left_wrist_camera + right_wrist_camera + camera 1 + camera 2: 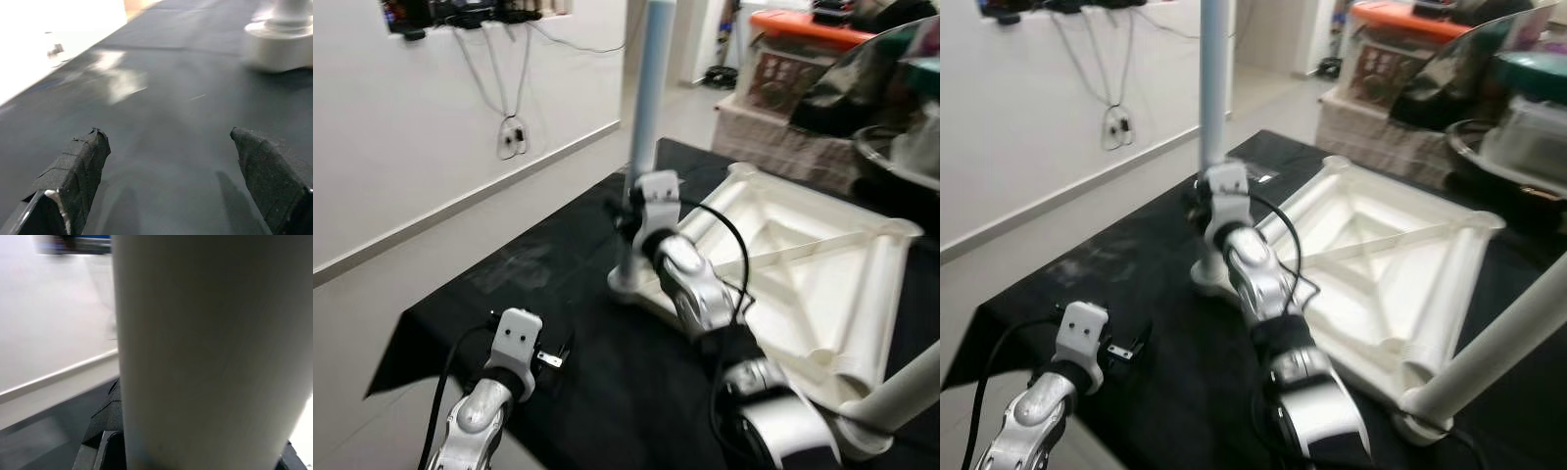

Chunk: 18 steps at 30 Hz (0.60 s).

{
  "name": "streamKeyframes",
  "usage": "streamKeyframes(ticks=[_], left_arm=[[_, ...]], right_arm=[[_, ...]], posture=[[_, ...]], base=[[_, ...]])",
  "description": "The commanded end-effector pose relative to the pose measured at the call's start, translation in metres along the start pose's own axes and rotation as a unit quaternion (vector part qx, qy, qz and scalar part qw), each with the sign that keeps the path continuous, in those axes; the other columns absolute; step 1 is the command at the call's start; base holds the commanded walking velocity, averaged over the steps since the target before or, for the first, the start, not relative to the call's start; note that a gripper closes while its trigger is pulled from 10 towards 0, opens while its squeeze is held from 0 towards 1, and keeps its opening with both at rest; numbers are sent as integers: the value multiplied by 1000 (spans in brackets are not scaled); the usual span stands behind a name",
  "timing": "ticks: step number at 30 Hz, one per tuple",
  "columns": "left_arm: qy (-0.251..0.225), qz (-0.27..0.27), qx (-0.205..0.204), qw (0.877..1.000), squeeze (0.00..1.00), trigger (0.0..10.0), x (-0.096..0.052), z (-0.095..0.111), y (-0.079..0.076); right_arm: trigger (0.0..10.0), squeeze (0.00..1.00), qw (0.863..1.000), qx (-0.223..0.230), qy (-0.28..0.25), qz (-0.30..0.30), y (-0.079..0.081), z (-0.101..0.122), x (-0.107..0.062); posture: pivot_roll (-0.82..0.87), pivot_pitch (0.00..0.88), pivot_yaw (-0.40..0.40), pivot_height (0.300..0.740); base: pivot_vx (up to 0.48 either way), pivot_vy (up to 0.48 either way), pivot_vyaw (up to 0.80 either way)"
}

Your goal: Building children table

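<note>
here the right hand [628, 217] is stretched forward and clamped on the upright leg [647, 108] at the tabletop's [803, 269] near-left corner; the left hand [556, 354] is held wide near the black worktop's [558, 264] edge.

No text, label, brand, number or sign can be read anywhere in these pictures. The white tabletop [803, 284], its pale blue leg [651, 88] and the black mat [558, 284] carry no legible marking, and the storage boxes [783, 78] behind are too blurred.
</note>
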State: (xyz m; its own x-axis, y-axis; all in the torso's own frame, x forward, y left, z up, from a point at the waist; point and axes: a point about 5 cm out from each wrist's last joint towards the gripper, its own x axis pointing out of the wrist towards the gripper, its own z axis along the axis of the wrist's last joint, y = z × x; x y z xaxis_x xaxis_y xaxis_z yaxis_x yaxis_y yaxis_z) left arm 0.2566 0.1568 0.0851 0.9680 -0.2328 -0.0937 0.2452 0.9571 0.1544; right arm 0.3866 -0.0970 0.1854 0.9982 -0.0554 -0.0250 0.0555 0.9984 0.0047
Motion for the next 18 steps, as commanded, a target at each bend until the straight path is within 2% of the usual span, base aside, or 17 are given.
streamKeyframes(ticks=[1, 2, 3, 4, 6, 7, 8, 9, 10, 12, 13, 14, 15, 16, 17, 18], left_arm=[[4, -1, -1, 1000, 0, 10000, 0, -2, 0], [4, -1, -1, 1000, 0, 10000, 1, -1, 0], [2, -2, -2, 1000, 0, 10000, 2, -1, 0], [2, -2, -2, 1000, 0, 10000, 2, -1, 0], [1, -3, -2, 1000, 0, 10000, 3, 0, 0], [1, -3, -2, 1000, 0, 10000, 4, 0, 1], [1, -3, -1, 1000, 0, 10000, 4, 0, 1], [1, -3, -1, 1000, 0, 10000, 4, 0, 1], [1, -3, 0, 1000, 0, 10000, 4, 0, 2], [0, -1, 0, 1000, 0, 10000, 4, 0, 3], [-1, 0, -1, 1000, 0, 10000, 4, 0, 3], [-1, 0, -1, 1000, 0, 10000, 4, 0, 3], [-1, 1, -1, 1000, 0, 10000, 4, 1, 3], [-1, 0, -2, 1000, 0, 10000, 4, 0, 2], [-2, -1, -2, 1000, 0, 10000, 4, 0, 1], [-2, -1, -2, 1000, 0, 10000, 4, 0, 1]], right_arm=[[2863, 0, 988, -10, 83, -132, -47, -47, -11], [2863, 0, 987, -1, 82, -140, -50, -51, -15], [10000, 0, 991, 17, 73, -108, -40, -50, -19], [10000, 0, 991, 17, 73, -108, -40, -50, -19], [10000, 0, 999, 43, 15, -5, -14, -30, -23], [10000, 0, 998, 55, -13, 31, -6, -21, -26], [10000, 1000, 992, 83, -38, 90, 3, -6, -26], [10000, 1000, 992, 83, -38, 90, 3, -6, -26], [10000, 1000, 985, 103, -52, 127, 9, 3, -26], [10000, 1000, 963, 118, -70, 230, 21, 25, -25], [10000, 0, 950, 100, -93, 280, 23, 37, -25], [10000, 0, 950, 100, -93, 280, 23, 37, -25], [10000, 0, 931, 80, -118, 337, 25, 51, -26], [10000, 0, 907, 71, -129, 395, 29, 57, -28], [10000, 0, 889, 68, -133, 432, 31, 60, -30], [10000, 0, 889, 68, -133, 432, 31, 60, -30]], posture=[[79, 0, -91, 740], [79, 0, -91, 740], [73, 0, -86, 740], [73, 0, -86, 740], [68, 0, -82, 740], [68, 0, -82, 740], [70, 0, -87, 740], [70, 0, -87, 740], [71, 0, -88, 740], [74, 0, -90, 740], [77, 0, -92, 740], [77, 0, -92, 740], [77, 0, -92, 740], [79, 0, -92, 740], [79, 0, -92, 740], [79, 0, -92, 740]], base=[[0, 0, 0], [0, 0, 0], [0, 0, 0], [0, 0, 0], [0, 0, 0], [0, 0, 0], [0, 0, 0], [0, 0, 0], [0, 0, 0], [0, 0, 0], [0, 0, 0], [0, 0, 0], [0, 0, 0], [0, 0, 0], [0, 0, 0], [0, 0, 0]])
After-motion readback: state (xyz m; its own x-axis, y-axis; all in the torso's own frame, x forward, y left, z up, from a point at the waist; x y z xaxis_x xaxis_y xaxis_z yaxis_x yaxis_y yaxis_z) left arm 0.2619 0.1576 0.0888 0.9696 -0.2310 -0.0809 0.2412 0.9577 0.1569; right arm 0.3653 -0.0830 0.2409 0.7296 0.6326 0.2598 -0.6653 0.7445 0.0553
